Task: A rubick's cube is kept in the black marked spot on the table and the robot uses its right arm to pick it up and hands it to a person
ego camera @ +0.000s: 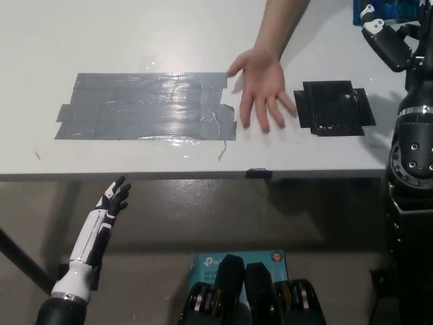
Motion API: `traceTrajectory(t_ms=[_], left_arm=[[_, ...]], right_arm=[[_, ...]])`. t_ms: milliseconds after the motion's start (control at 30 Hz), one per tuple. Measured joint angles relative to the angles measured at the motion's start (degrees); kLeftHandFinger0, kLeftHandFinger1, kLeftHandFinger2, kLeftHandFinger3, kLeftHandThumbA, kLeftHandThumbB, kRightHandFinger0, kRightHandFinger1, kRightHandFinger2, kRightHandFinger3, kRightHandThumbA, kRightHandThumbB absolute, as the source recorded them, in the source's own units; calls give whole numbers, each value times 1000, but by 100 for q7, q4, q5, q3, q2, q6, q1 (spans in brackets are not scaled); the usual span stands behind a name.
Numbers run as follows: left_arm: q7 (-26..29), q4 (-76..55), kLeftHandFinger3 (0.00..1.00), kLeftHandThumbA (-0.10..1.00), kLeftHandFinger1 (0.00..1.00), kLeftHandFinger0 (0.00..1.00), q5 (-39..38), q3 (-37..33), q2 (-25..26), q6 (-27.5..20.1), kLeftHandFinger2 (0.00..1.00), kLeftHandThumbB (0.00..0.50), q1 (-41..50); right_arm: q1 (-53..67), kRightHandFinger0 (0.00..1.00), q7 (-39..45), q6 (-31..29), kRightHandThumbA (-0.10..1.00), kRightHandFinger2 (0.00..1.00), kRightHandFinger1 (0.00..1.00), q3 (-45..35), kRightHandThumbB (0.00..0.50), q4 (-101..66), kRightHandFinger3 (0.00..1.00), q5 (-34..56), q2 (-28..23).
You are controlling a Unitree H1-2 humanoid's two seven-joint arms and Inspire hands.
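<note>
The robot's black right hand (pixel 391 42) is raised at the table's far right corner, its fingers closed around one blue Rubik's cube (pixel 380 9), which sits at the top of the hand, lifted clear of the table (pixel 101 34) and partly cut off by the picture's upper edge. Just below and to the left of the hand lies the single black marked spot (pixel 336 108), a square of dark tape near the table's right edge with nothing on it. One person's hand (pixel 262 87) reaches in from the far edge, palm up with fingers spread, resting on the table between the black spot and one large grey tape patch (pixel 145 106) that covers the middle of the surface. The robot's white left hand (pixel 114 202) hangs below the table's near edge at lower left, fingers apart and holding nothing.
</note>
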Motion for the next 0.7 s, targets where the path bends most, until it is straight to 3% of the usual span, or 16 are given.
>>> traceTrajectory(t_ms=[167,367,600,700], left_arm=[[0,0,1000,1000,1000,1000,-2,1,1,-1,1000,201,0],[1,0,1000,1000,1000,1000,4,-4,0,-4,1000,193,3],[0,-16,1000,1000,1000,1000,8,-13,0,-1,1000,199,4],[0,-38,1000,1000,1000,1000,9,-14,0,6,1000,193,3]], right_arm=[[-1,0,47,0,-100,787,343,5,174,30,851,25,21],[-284,6,75,-50,-100,895,442,236,177,883,951,-49,21],[-1315,0,55,-384,-100,862,429,714,178,3112,954,-214,20],[-1654,0,26,-568,-100,844,430,873,209,3950,931,-268,23]])
